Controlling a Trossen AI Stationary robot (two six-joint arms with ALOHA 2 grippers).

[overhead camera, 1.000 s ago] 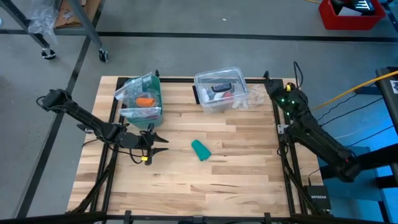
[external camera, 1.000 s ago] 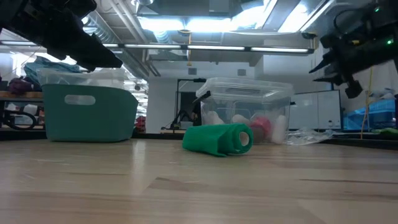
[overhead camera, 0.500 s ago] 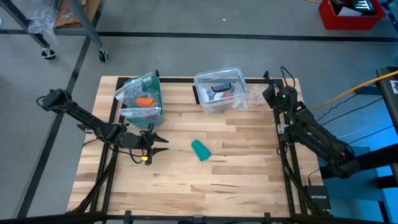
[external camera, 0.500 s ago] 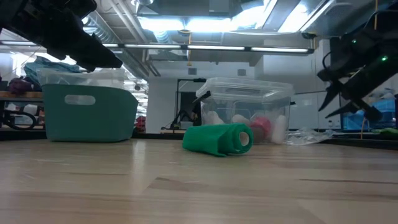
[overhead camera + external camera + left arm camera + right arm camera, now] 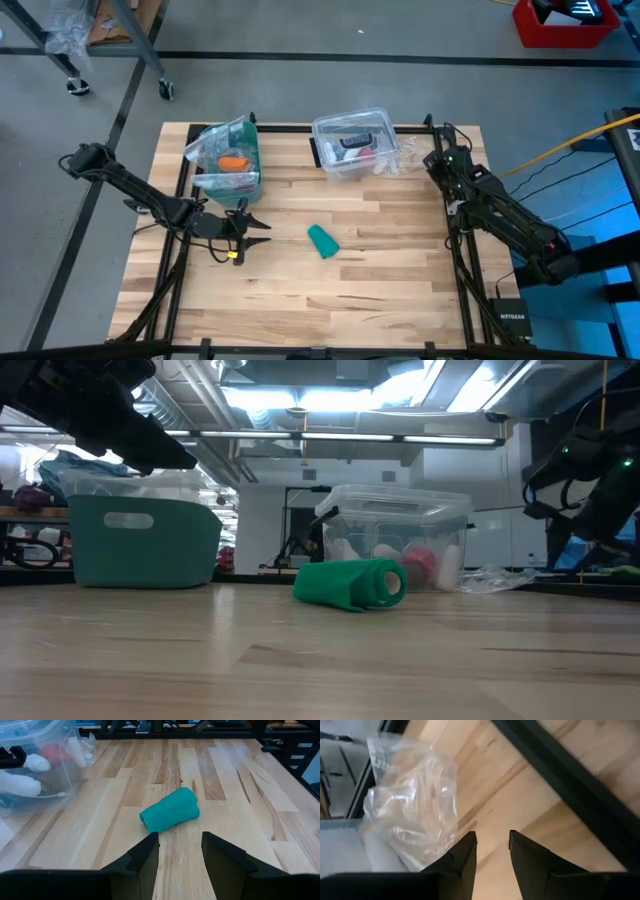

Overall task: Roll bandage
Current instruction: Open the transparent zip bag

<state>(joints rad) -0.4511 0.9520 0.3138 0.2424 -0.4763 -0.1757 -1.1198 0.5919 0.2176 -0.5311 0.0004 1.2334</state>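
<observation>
The bandage [image 5: 322, 241] is a small teal roll lying on its side on the wooden table, near the middle; it also shows in the low view [image 5: 351, 584] and the left wrist view [image 5: 171, 810]. My left gripper [image 5: 262, 231] is open, level above the table, left of the roll and apart from it [image 5: 179, 855]. My right gripper [image 5: 432, 161] is open at the table's far right, over the wood beside a crumpled clear plastic bag [image 5: 410, 805]; it touches nothing.
A teal basket [image 5: 230, 160] with an orange item stands at the far left. A clear plastic box [image 5: 352, 142] stands at the far middle, with the clear bag [image 5: 405, 158] to its right. A black frame rail [image 5: 570, 790] runs along the table's right edge.
My right gripper has moved from the table's far right corner toward the near side and down, closer to the clear bag. The left arm and the bandage roll have kept still.
</observation>
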